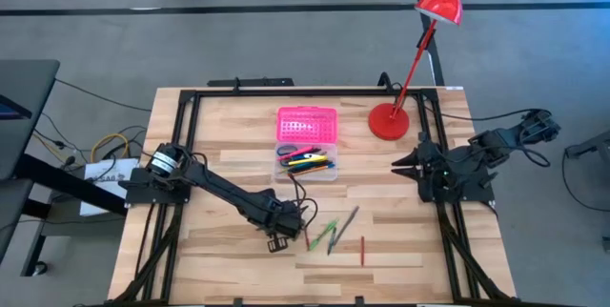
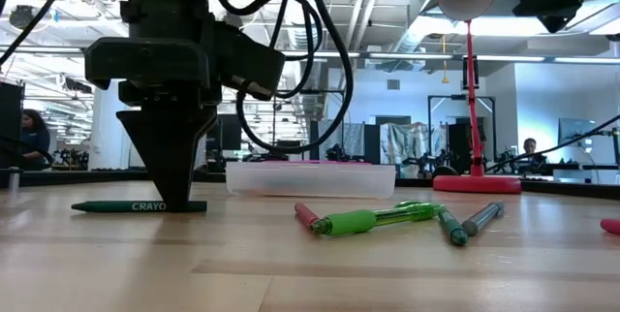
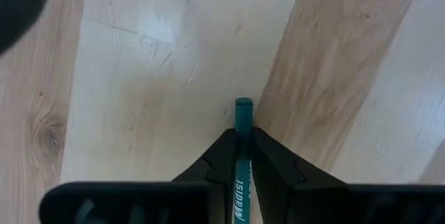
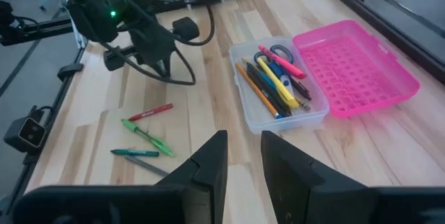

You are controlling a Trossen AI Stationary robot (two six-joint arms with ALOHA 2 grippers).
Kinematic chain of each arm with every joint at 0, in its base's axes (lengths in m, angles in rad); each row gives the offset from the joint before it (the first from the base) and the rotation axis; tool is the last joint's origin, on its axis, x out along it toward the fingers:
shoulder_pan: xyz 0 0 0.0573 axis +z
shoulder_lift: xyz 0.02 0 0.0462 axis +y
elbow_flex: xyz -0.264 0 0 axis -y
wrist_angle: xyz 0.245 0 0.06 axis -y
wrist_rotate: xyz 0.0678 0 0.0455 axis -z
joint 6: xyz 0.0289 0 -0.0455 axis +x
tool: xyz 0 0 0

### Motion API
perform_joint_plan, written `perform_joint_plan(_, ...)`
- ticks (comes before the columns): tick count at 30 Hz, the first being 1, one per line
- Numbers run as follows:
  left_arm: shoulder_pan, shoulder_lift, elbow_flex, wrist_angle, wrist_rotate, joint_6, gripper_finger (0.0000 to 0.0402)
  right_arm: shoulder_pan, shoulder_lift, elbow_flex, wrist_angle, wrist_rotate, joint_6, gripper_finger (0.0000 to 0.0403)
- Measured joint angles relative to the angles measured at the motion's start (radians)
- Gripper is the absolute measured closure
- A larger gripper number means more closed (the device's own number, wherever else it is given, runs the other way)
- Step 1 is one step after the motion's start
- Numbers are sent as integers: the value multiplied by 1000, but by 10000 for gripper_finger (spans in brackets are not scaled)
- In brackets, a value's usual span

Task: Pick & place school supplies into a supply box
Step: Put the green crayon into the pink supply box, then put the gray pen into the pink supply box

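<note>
My left gripper points straight down near the middle of the table, shut on a dark green crayon that lies flat on the wood. To its right lie a light green pen, a grey pencil and a red crayon. The supply box stands farther back with several pens inside, its pink lid folded open behind it. My right gripper hangs open over the table's right side, holding nothing. My left gripper pinches the green crayon between its two fingertips, close to one end, of which a short stub sticks out past them. The fingers come from above, pointing down, and lie across the crayon. The crayon lies level on the table.
A red desk lamp stands on its round base at the back right, its head leaning out beyond the table. Black frame rails run along the table's edges. Bare wood lies between the loose pens and the box.
</note>
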Motion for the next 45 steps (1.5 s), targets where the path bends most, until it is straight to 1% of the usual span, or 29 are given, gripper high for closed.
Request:
perform_joint_plan(5,18,-1,31,-28,-21,20,394,0,25,0,0,0,0,321)
perform_joint_plan(14,92,3,172,-100,-105,140,397,0,73,1,12,0,0,321)
perform_joint_plan(18,132,-1,254,-127,-172,224,397,0,91,0,17,-2,12,321)
perform_joint_plan(22,201,-1,306,-122,-231,301,396,0,122,1,35,-2,18,321)
perform_joint_plan(27,301,-3,313,-92,-241,379,396,0,169,0,85,-3,18,321)
perform_joint_plan(32,364,6,314,-69,-234,436,393,0,215,1,123,-8,18,321)
perform_joint_plan(36,404,6,314,-70,-231,438,372,0,244,0,141,-17,19,321)
perform_joint_plan(40,434,6,314,-85,-218,458,333,0,286,1,160,-57,18,321)
perform_joint_plan(45,444,6,314,-84,-205,490,285,0,376,0,177,-113,-8,321)
